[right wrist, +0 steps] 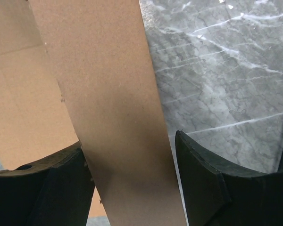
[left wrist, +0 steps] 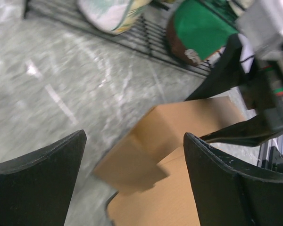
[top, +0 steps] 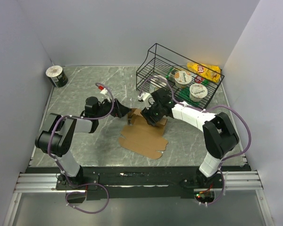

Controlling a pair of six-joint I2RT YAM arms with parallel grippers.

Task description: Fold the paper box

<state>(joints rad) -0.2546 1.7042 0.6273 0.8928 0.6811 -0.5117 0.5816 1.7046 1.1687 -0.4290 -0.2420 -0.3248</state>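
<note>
Nearest in the overhead view, the left arm [top: 61, 134] and right arm [top: 217, 136] rise from the desk's [top: 85, 89] near edge and meet over the paper box [top: 144, 139]. It lies mid-desk, mostly a flat sheet with only its far end lifted; a wire basket [top: 151, 66] sits at the far right corner. From the left wrist, the left gripper [left wrist: 134, 141] is spread wide with nothing held, hovering beside the raised cardboard. From the right wrist, the right gripper [right wrist: 128, 141] straddles an upright flap [right wrist: 108, 94]; whether it truly pinches it I cannot tell. Folding looks barely begun: walls, remaining flaps and tabs are all left.
</note>
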